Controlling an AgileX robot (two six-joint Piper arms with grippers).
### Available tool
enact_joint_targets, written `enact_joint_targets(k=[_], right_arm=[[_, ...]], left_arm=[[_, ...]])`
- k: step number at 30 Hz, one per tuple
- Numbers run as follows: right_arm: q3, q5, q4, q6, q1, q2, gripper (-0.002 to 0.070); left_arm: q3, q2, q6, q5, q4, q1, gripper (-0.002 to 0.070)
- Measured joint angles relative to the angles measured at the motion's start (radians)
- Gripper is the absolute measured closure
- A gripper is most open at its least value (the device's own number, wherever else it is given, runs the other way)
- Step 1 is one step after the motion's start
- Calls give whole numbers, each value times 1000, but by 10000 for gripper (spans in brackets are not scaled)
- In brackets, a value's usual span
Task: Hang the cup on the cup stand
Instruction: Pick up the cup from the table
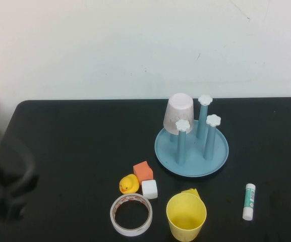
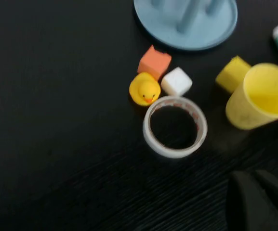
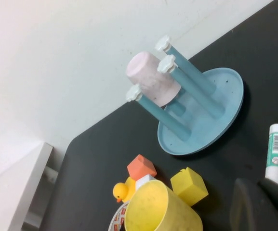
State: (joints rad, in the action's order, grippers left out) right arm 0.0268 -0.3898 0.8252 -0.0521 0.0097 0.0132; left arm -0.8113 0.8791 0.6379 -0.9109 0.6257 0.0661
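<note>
Tabletop (image 1: 74, 151): black; you see everything standing from about its middle rightwards.
Cup stand (image 1: 191, 151): blue dish with white-capped pegs; a pinkish cup (image 1: 178, 114) hangs upside down on the far-left peg.
Cup (image 1: 186, 217): yellow, upright at your near edge, in front of the stand, beside the tape roll (image 1: 130, 215).
Left gripper (image 2: 259, 199): near the left edge, jaws together, empty.
Right gripper (image 3: 264, 204): near the glue stick (image 1: 249, 201), jaws together, empty.
</note>
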Motion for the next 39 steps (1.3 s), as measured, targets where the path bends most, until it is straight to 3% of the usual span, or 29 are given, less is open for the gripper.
enact_joint_targets(k=[7, 11, 17, 21, 29, 31, 39], right_arm=[[0, -2, 2, -17, 0, 0, 678], [0, -6, 10, -29, 0, 0, 678], [0, -8, 12, -31, 0, 0, 678], [0, -8, 12, -43, 0, 0, 678], [0, -6, 16, -79, 0, 0, 678], [0, -6, 16, -83, 0, 0, 678], [0, -4, 18, -107, 0, 0, 678]], left_arm=[[-241, 334, -124, -26, -248, 248, 676], [-349, 510, -245, -36, -418, 451, 676], [-452, 716, -360, -34, -536, 636, 676], [-513, 823, -416, -34, -553, 678, 631], [-617, 1005, -439, 0, -366, 680, 211], [-628, 1037, -439, 32, -346, 680, 181], [-636, 1179, -433, 113, -352, 680, 195]])
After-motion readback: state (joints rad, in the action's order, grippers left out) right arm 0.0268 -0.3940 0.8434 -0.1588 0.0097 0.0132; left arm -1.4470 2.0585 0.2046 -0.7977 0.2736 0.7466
